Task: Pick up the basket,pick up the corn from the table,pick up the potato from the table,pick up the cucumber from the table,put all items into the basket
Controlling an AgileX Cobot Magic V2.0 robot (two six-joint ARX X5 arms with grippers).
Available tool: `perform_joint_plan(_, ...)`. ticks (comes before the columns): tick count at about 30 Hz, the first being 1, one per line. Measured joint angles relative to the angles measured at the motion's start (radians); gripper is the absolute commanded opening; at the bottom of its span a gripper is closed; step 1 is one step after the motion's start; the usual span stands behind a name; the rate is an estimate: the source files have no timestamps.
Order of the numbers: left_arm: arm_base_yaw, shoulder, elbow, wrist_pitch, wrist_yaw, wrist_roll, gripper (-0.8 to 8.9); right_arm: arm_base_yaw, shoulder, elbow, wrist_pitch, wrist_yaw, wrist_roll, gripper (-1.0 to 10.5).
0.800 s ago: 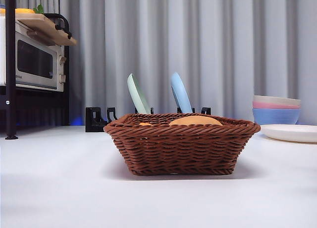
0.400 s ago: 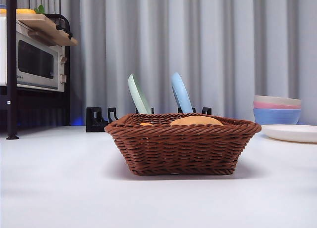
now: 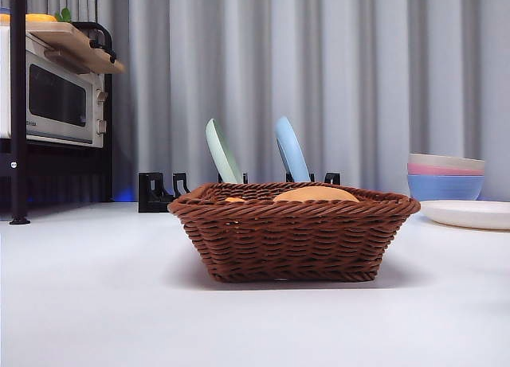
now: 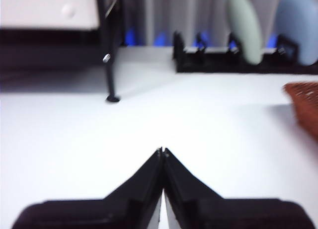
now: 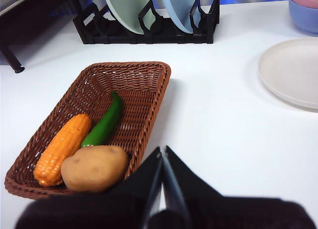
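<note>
The brown wicker basket (image 3: pixel 293 233) stands in the middle of the white table (image 3: pixel 96 303). In the right wrist view the basket (image 5: pixel 134 75) holds the orange corn (image 5: pixel 62 149), the green cucumber (image 5: pixel 104 123) and the tan potato (image 5: pixel 94 168). In the front view the potato's top (image 3: pixel 315 194) and a bit of corn (image 3: pixel 233 200) show over the rim. My right gripper (image 5: pixel 162 152) is shut and empty, above the table beside the basket. My left gripper (image 4: pixel 162 151) is shut and empty over bare table, with a basket corner (image 4: pixel 305 102) off to one side.
A black rack (image 3: pixel 159 192) holds a green plate (image 3: pixel 221 152) and a blue plate (image 3: pixel 291 150) behind the basket. Stacked pastel bowls (image 3: pixel 445 176) and a white plate (image 3: pixel 466 214) sit at the right. A microwave (image 3: pixel 52 96) on a black stand is at the left.
</note>
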Motion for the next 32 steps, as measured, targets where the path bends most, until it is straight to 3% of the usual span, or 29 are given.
perform_joint_plan(8, 0.059, -0.065, -0.094, 0.0, 0.027, 0.0, -0.03, 0.0, 0.0, 0.0, 0.0, 0.0, 0.0, 0.0)
perform_joint_plan(32, 0.06, -0.065, -0.11, 0.023, 0.053, -0.019, -0.03, 0.0, 0.0, 0.0, 0.0, 0.0, 0.0, 0.0)
